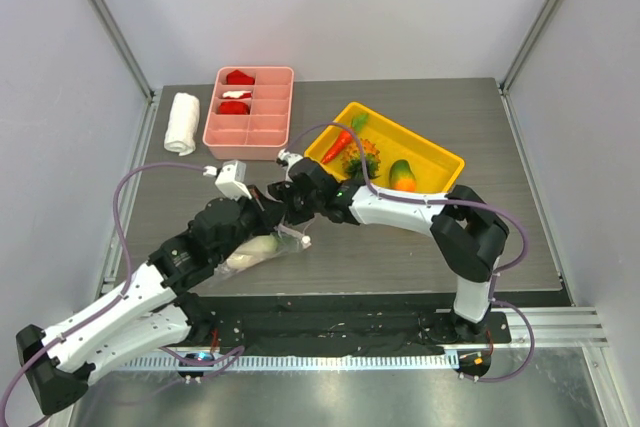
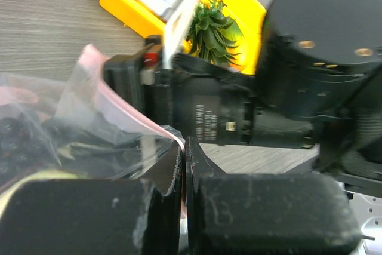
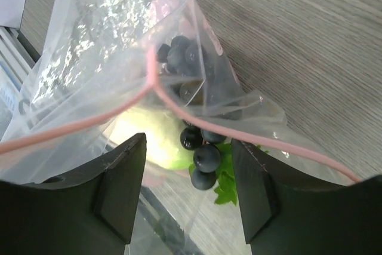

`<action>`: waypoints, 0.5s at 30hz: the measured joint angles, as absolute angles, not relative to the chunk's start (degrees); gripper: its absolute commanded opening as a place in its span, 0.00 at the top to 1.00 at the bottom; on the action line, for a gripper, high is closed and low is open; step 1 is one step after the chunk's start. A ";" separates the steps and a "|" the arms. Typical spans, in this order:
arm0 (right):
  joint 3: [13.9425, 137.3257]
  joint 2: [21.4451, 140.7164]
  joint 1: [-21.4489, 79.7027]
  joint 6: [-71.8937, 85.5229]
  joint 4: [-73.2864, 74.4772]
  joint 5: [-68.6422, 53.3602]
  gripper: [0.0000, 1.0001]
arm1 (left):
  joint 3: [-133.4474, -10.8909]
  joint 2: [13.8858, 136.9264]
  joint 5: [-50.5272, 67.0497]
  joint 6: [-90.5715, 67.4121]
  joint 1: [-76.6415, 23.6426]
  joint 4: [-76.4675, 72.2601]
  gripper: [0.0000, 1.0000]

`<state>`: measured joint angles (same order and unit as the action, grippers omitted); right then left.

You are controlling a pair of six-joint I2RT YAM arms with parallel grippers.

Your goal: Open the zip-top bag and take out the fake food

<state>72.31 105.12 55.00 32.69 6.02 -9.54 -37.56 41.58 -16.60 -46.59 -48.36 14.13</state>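
The clear zip-top bag (image 1: 285, 239) lies at the front of the table, left of the middle, with its pink zip strip (image 3: 197, 120) parted. Inside it are dark purple grapes (image 3: 206, 156) with green leaves and the white radish (image 3: 146, 138), which also shows in the top view (image 1: 250, 250). My left gripper (image 2: 184, 147) is shut on the pink strip at the bag's edge. My right gripper (image 3: 188, 141) is open, its jaws on either side of the bag's mouth just above the grapes. The carrot (image 1: 337, 144), pineapple (image 1: 362, 159) and mango (image 1: 402, 175) lie in the yellow bin (image 1: 440, 157).
A pink divided tray (image 1: 250, 107) with red-and-white pieces stands at the back. A rolled white towel (image 1: 182, 123) lies to its left. The two arms meet close together over the bag, and the yellow bin is right behind the right gripper.
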 measured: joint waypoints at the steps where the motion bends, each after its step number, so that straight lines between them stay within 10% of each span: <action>1: 72.25 105.73 54.98 32.71 5.32 -10.07 0.41 | -37.56 41.85 -16.43 -46.61 -48.36 13.98 1.00; 15: 69.19 108.03 54.96 32.91 1.52 -12.14 0.95 | -36.38 42.00 -16.10 -47.88 -48.38 13.34 1.00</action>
<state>69.19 108.03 54.96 32.91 1.52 -12.14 -36.38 42.00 -16.10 -47.88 -48.38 13.34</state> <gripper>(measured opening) 0.172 0.003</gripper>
